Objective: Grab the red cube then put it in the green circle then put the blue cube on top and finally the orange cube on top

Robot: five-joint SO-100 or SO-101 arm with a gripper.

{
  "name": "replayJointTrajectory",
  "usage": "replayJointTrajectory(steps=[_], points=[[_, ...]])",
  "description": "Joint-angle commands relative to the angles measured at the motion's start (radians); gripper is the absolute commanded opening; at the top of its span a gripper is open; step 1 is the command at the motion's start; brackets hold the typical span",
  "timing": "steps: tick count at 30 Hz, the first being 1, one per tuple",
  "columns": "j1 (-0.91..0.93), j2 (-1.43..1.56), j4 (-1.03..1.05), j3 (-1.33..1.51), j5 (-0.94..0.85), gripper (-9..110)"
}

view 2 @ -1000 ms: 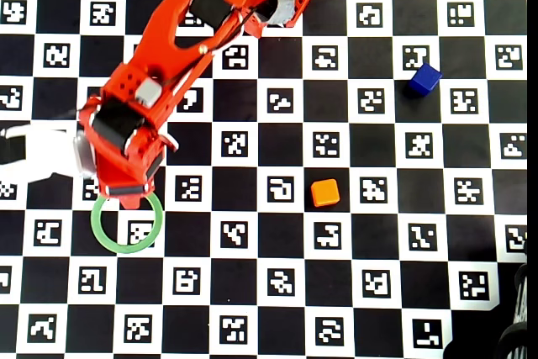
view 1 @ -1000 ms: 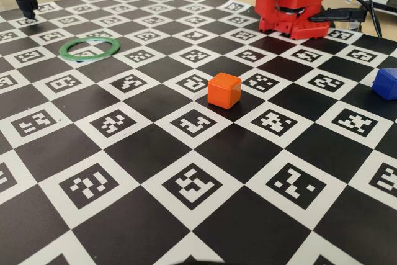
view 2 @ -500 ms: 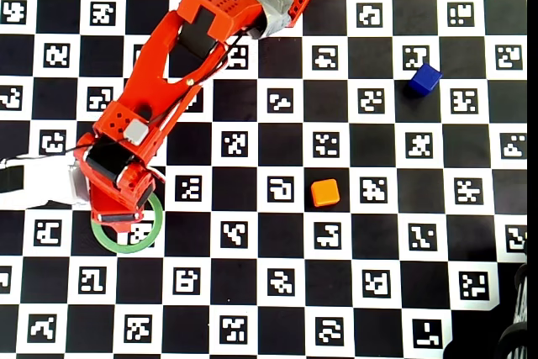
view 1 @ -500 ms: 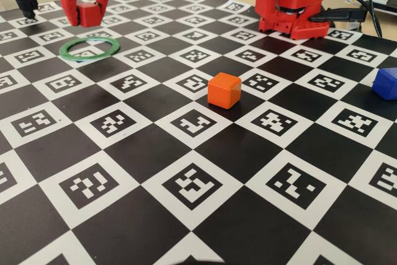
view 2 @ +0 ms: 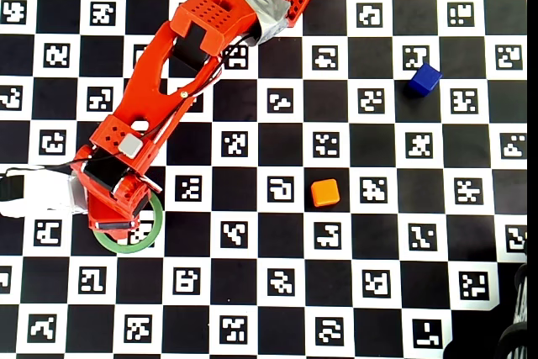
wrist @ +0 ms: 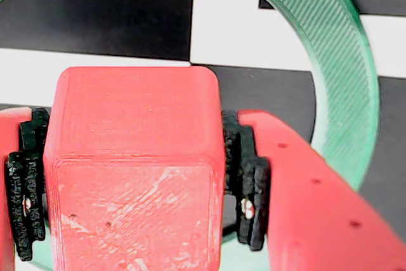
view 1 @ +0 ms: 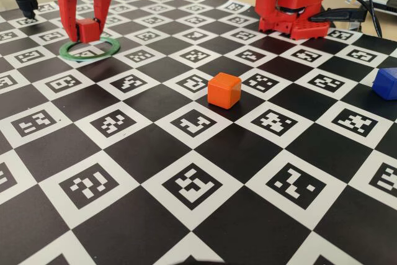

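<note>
Above the green circle [view 1: 89,48], at the far left of the checkered board [view 1: 142,147] in the fixed view, a red robot arm [view 2: 181,73] reaches down with its gripper [view 1: 87,31] pinching the red cube [view 1: 87,30] between both fingers. The wrist view shows the red cube [wrist: 133,169] squeezed from left and right by black finger pads [wrist: 244,182], with the green circle [wrist: 346,68] curving around behind it on the board below. From overhead, the gripper [view 2: 113,223] covers the upper left part of the green circle [view 2: 143,245]. Whether the cube touches the board cannot be told. Well to the right of the circle, the orange cube [view 2: 324,192] sits alone. Farther right and toward the arm's base, the blue cube [view 2: 424,79] rests by itself.
</note>
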Motion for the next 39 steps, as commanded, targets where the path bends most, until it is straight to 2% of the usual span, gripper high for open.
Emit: replayJointTrajectory(steps=[1,34,39], points=[[0.003,0.055,-0.028,-0.067,0.011,1],[-0.005,0.081,-0.084,0.087,0.025,1],[-0.003,0.084,-0.095,0.100,0.038,10]])
